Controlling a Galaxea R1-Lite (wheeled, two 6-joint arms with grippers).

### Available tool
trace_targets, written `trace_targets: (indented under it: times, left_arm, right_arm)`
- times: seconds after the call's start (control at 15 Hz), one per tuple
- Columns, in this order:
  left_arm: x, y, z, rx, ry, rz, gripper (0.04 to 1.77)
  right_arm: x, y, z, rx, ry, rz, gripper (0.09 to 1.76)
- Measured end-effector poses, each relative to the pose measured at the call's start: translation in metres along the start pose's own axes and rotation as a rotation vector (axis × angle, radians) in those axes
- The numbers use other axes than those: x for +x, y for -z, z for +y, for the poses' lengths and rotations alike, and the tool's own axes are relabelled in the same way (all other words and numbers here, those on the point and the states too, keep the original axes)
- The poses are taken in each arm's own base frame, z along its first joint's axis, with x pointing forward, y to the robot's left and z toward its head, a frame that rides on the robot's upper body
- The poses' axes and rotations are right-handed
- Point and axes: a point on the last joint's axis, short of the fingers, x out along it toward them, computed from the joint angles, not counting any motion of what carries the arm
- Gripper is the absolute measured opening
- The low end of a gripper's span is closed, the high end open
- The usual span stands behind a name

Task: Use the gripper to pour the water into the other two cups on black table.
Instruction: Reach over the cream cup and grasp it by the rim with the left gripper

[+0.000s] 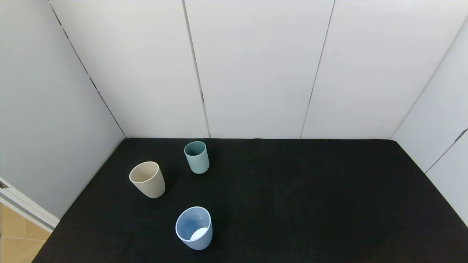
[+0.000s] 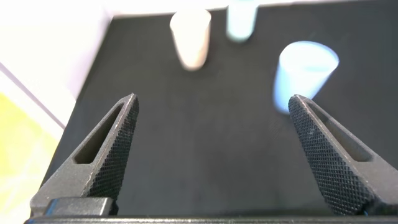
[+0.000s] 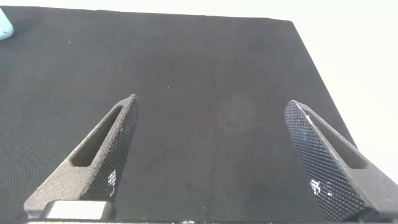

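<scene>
Three cups stand upright on the left half of the black table [image 1: 292,190]. The beige cup [image 1: 147,179] is at the left, the slim teal-green cup [image 1: 197,157] behind it, and the wider light blue cup [image 1: 194,227] with a white bottom is nearest. No water can be made out in any cup. Neither gripper shows in the head view. My left gripper [image 2: 211,149] is open and empty above the table's near left part, with the beige cup [image 2: 191,37], teal-green cup [image 2: 241,18] and blue cup [image 2: 303,73] ahead of it. My right gripper [image 3: 211,152] is open and empty over bare table.
White wall panels [image 1: 256,65] close the table at the back and both sides. The table's left edge drops to a wooden floor [image 1: 14,237]. The table's right side [image 3: 205,62] holds nothing; a sliver of a cup [image 3: 5,25] shows at the right wrist view's edge.
</scene>
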Motion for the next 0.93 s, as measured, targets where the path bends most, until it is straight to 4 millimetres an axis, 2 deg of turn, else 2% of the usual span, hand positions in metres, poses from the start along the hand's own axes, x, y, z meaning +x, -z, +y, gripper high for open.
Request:
trace_targets:
  times: [0.27,0.47,0.6,0.73,0.93]
  left_arm:
    - [-0.008,-0.036,-0.001,-0.044,0.065,0.025,1.72]
    - [0.007,-0.060,0.001,-0.049,0.080,0.114,1.72]
    - [0.028,-0.074,0.002,-0.049,0.085,0.175,1.72]
    - [0.058,-0.084,0.003,-0.047,0.089,0.237,1.72]
    - [0.107,-0.083,0.004,-0.042,0.093,0.364,1.72]
  right_arm:
    - [0.000,0.000,0.000,0.000,0.000,0.000,1.71]
    - [0.000,0.000,0.000,0.000,0.000,0.000,1.71]
    - [0.000,0.000,0.000,0.000,0.000,0.000,1.71]
    - [0.000,0.000,0.000,0.000,0.000,0.000,1.71]
    - [0.000,0.000,0.000,0.000,0.000,0.000,1.71]
